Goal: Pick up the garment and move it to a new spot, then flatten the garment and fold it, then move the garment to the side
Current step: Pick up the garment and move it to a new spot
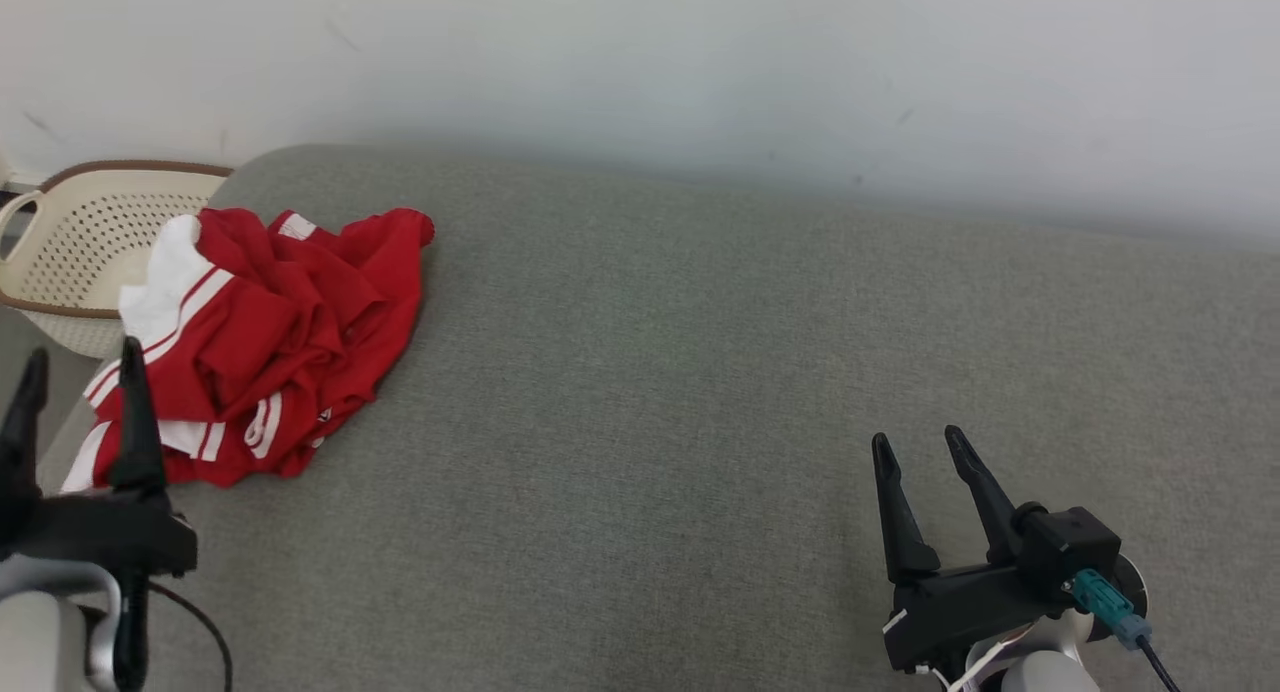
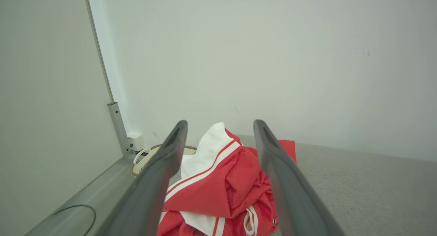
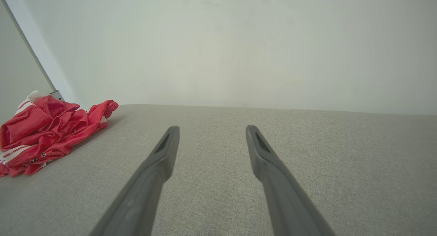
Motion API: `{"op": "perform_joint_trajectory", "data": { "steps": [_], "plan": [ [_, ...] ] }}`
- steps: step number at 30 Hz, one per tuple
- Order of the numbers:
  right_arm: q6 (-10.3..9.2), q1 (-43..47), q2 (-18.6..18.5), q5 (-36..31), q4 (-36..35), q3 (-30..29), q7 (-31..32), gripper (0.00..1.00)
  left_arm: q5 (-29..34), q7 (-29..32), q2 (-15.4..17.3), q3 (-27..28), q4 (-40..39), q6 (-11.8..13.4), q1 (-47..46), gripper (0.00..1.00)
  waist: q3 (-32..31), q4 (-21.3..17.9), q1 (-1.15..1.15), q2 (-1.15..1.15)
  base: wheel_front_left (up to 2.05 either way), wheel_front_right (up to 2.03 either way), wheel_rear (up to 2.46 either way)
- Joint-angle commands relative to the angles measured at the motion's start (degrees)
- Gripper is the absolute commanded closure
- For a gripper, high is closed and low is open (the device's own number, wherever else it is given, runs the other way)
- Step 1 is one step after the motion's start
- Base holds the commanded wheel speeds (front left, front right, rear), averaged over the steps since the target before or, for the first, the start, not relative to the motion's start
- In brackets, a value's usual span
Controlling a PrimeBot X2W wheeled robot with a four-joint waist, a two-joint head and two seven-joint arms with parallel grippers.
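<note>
Garment (image 1: pixel 270 342) lies crumpled at your frame's left, one corner hidden behind the left hand (image 1: pixel 84 352). It and the right hand (image 1: pixel 916 437) gape wide, empty.

The garment (image 1: pixel 270 342) lies bunched at the upper left of the head view, on the left end of the upholstered surface (image 1: pixel 700 372) that spans the frame. A basket (image 1: pixel 80 242) stands behind and left of it, off the surface's edge. The wall (image 1: pixel 700 62) runs along the top. The left gripper (image 1: pixel 82 352) sits at the lower left, just before the garment. The right gripper (image 1: pixel 916 436) is at the lower right, well apart from it.
</note>
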Motion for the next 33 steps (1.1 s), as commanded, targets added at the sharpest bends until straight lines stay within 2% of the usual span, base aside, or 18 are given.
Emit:
{"op": "perform_joint_trajectory", "data": {
  "steps": [1,14,15,19,24,33],
  "plan": [
    [0.04,-0.58,-0.33,0.18,0.08,0.13,-0.24,0.00,-0.78,0.22,0.46,0.23,0.64,-0.27,-1.00,0.00,2.67,-2.88,-0.01,0.00,0.00,0.00,0.00],
    [0.04,-4.32,-0.78,0.69,0.48,1.44,-0.57,0.00,-3.48,3.40,6.84,1.89,13.73,-3.68,-11.15,0.00,8.11,-9.51,-0.01,0.00,0.00,0.00,0.00],
    [0.04,-4.82,-0.95,0.74,0.58,1.63,-0.60,0.00,-3.97,4.32,7.92,1.77,17.17,-4.25,-12.79,0.00,8.92,-10.59,-0.01,0.00,0.00,0.00,0.00],
    [0.04,-5.72,-1.29,0.93,0.58,1.94,-0.60,0.00,-4.48,4.93,9.06,1.61,22.01,-4.96,-14.94,0.00,9.79,-11.78,-0.01,0.00,0.00,0.00,0.00],
    [0.04,-6.57,-1.61,1.19,0.42,2.53,-0.61,0.00,-4.33,6.47,11.27,1.10,28.55,-5.51,-17.60,0.00,10.93,-13.26,-0.01,0.00,0.00,0.00,0.00],
    [0.04,-6.99,-1.83,1.17,0.17,2.51,-0.62,0.00,-4.43,8.04,12.66,0.15,40.32,-4.94,-20.99,0.01,12.37,-15.04,-0.01,0.00,0.00,0.00,0.00]
  ]
}}
